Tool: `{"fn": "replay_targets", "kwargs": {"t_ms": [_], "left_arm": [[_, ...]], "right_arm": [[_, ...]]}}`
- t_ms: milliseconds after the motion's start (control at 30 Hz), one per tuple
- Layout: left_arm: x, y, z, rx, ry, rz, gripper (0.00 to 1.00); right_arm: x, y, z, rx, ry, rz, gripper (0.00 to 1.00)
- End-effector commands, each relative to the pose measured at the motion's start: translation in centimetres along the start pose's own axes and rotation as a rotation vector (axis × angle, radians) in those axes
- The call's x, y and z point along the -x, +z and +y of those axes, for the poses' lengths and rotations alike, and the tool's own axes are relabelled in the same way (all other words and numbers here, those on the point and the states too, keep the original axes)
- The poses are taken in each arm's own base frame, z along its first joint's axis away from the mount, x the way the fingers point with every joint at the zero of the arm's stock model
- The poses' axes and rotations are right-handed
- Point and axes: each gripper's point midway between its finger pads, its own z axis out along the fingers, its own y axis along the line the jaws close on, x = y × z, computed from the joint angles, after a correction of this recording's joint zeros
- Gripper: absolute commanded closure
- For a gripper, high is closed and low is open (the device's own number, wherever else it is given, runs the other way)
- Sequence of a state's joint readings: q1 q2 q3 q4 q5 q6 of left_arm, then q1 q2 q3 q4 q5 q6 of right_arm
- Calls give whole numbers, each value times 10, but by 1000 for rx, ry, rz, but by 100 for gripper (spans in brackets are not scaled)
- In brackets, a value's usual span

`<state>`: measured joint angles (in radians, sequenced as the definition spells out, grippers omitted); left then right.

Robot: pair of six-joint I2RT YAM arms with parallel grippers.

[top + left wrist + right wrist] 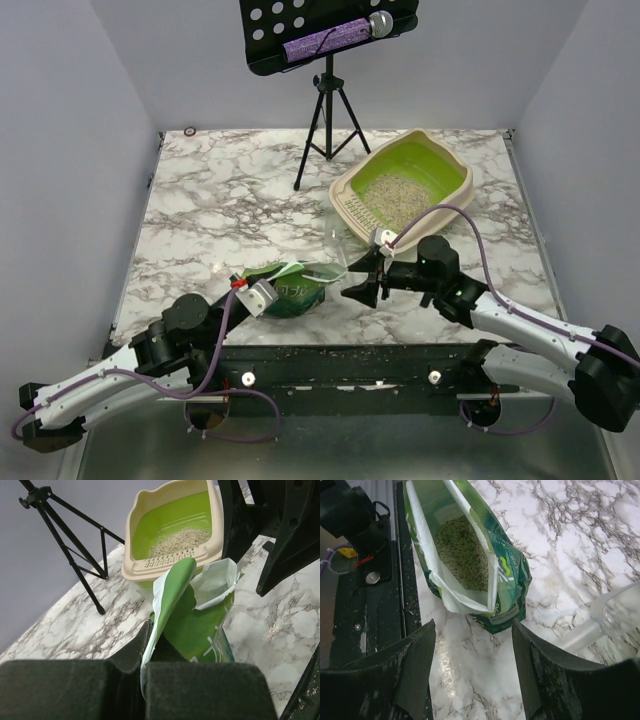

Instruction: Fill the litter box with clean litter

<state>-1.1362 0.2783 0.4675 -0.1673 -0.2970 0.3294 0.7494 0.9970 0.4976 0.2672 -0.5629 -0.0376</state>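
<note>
The litter box (402, 186) is located at the far right of the marbled table (220, 215) with a patch of clean litter (392, 192) inside it, as seen in the top view, while only the right wrist view shows granules inside the open green bag (470, 555) and a clear plastic scoop (610, 617) just beside it. In the left wrist view, the left pincer (142, 680) is clamped on the bag's rim, whereas the right pincer (472, 670) is spread wide above the table, holding nothing. Plain grey walls enclose the table, and a black tripod stand (325, 110) is placed at its far edge.
</note>
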Motion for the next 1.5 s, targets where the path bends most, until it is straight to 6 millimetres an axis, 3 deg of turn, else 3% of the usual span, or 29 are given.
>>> {"fn": "replay_targets", "kwargs": {"t_ms": [0,267,400,633,767,800,900,967,1100,1167,1300,1467], "left_arm": [[61,-9,13,3,-62,-206,100],[57,-11,18,30,-48,-200,100],[57,-11,18,33,-45,-199,100],[55,-10,18,38,-43,-199,100],[52,-8,17,38,-40,-186,100],[51,-7,17,41,-40,-183,100],[50,-7,17,42,-38,-183,100],[48,-7,17,43,-34,-180,99],[54,-12,22,50,-66,-169,50],[58,-14,27,63,-92,-157,36],[62,-17,28,55,-142,-126,31],[49,-23,20,42,-208,-134,30]], "right_arm": [[19,15,8,112,-183,-108,31],[41,27,21,225,-240,-228,32],[39,35,25,277,-205,-232,33],[40,40,29,312,-157,-296,53],[43,42,31,333,-128,-341,57],[44,42,31,333,-125,-344,62],[43,46,27,319,-105,-353,99],[42,47,27,321,-101,-354,99],[51,39,17,229,-91,-394,100],[54,31,11,181,-82,-394,100],[55,11,-6,43,-46,-363,100],[61,-20,-15,-103,-25,-355,100]]}}
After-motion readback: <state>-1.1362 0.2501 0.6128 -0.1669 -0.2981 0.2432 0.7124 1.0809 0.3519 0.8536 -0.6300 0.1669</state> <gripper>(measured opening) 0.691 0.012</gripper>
